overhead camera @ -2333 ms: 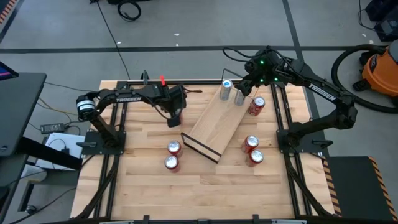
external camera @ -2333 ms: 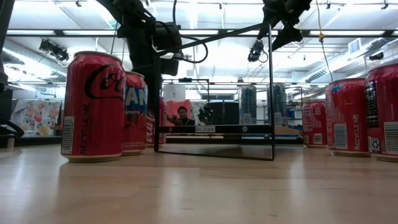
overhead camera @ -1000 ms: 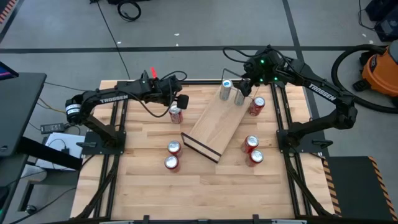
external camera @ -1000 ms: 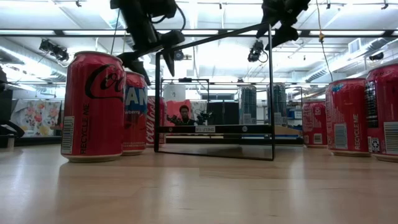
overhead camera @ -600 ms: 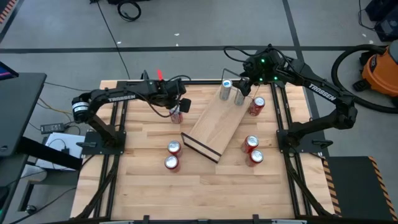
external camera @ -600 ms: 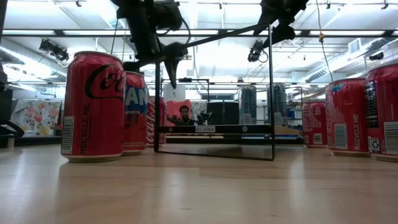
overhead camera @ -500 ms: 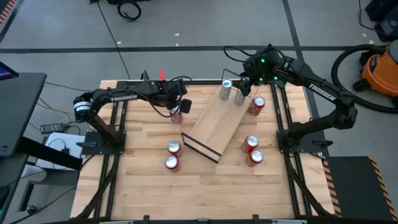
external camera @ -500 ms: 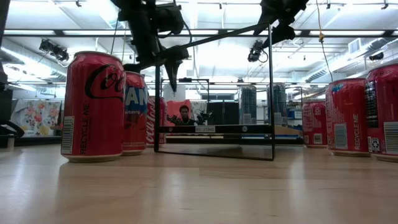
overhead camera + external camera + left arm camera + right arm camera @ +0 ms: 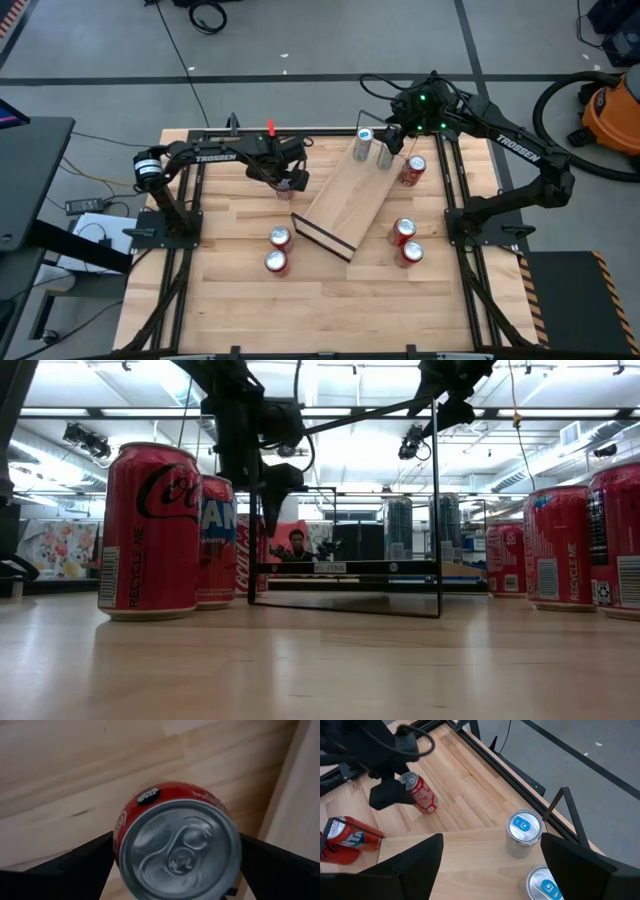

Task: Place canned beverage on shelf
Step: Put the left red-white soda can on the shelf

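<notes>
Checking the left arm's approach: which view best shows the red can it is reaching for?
The left wrist view: the red can fills it, between the open jaws. The high view shows it mostly hidden by the left gripper; the right wrist view shows it small.

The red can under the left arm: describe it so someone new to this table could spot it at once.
Start from the shelf, the long light-wood board lying diagonally on the table. Just off its left long edge, toward the near end, stands a red can by itself. It alone sits between the open fingers of the left pincer; the other red cans stand apart from both arms.
</notes>
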Available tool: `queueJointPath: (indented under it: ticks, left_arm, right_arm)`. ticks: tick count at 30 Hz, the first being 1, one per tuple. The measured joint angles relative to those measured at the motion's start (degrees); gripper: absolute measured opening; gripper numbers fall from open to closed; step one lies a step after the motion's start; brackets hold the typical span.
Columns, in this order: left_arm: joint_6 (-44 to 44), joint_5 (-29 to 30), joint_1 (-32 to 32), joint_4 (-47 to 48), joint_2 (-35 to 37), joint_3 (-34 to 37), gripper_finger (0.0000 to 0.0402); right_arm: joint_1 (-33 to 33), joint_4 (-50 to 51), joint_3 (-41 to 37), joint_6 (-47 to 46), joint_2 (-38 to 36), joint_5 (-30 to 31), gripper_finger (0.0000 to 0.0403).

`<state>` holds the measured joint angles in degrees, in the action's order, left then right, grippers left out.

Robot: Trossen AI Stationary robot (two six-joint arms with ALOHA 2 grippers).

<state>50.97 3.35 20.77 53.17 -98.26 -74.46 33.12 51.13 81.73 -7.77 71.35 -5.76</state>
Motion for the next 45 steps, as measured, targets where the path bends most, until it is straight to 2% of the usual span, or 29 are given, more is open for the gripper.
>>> queueJointPath:
  ticks: [5, 9, 12, 20, 23, 26, 33, 40, 45]
  left_arm:
    - [-2.5, -1.9, 1.8, -0.1, -1.3, 0.0, 0.0386]
    - [-6.9, -2.7, 3.7, -0.2, -1.1, 0.0, 0.0348]
    - [-12.4, -5.5, 5.5, -0.7, -0.8, 0.0, 0.0315]
    - [-33.6, -18.8, 9.4, -1.5, -0.8, -1.2, 0.0312]
    - [-44.3, -18.6, 9.6, -1.6, -0.8, -3.3, 0.0323]
    - [-52.5, -15.8, 9.3, -1.1, -0.8, -5.8, 0.0326]
    - [-59.5, -13.9, 8.9, -0.3, -2.6, -15.5, 0.0329]
    - [-63.5, -14.0, 7.4, 6.2, -12.0, -31.9, 0.033]
    - [-64.5, -14.2, 6.5, 7.3, -18.8, -41.4, 0.0331]
  right_arm:
    - [0.0, 0.0, 0.0, 0.0, 0.0, 0.0, 0.0345]
    - [0.0, 0.0, 0.0, 0.0, 0.0, 0.0, 0.0345]
    - [0.0, 0.0, 0.0, -0.1, 0.0, 0.0, 0.0345]
    - [0.0, 0.0, 0.0, -0.8, 0.0, 0.0, 0.0345]
    - [0.0, 0.0, 0.0, -1.1, 0.0, 0.0, 0.0345]
    - [0.0, 0.0, 0.0, -1.2, 0.0, 0.0, 0.0345]
    - [0.0, 0.0, 0.0, -2.8, 0.0, 0.1, 0.0345]
    - [0.0, 1.5, 0.0, -2.8, 0.0, 1.6, 0.0345]
    - [0.0, 4.9, 0.0, -2.9, 0.0, 3.0, 0.0345]
